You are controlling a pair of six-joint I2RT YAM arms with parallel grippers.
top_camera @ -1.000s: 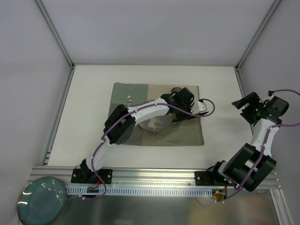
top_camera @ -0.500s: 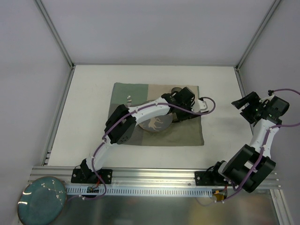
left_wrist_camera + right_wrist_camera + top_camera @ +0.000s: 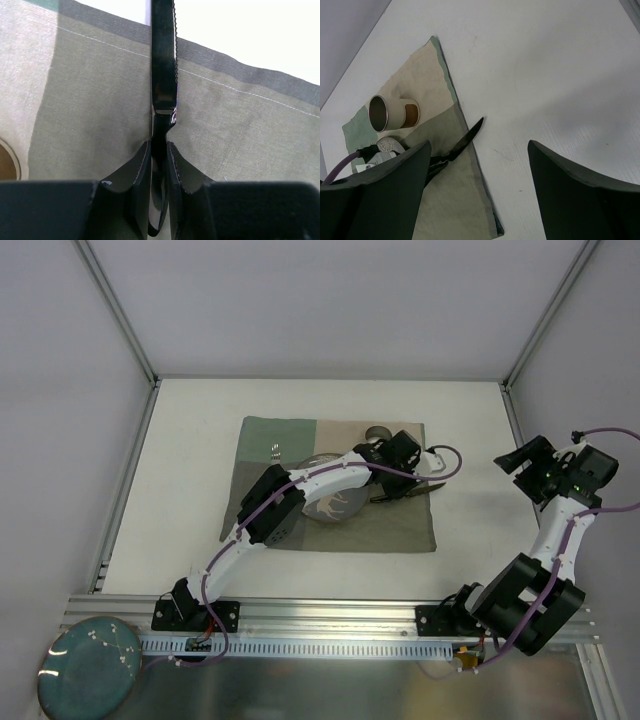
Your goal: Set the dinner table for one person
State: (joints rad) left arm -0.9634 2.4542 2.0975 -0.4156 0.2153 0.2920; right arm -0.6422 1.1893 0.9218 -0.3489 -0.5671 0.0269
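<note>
Left wrist: my left pincer (image 3: 159,150) grasps the knife (image 3: 164,75), ready to lay it at three o'clock of the plate (image 3: 322,510); right pincer (image 3: 479,147) released.

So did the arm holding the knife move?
Yes. The left arm moved: its elbow slid right over the mat, away from the mat's left edge. Its fingers hold the knife.
</note>
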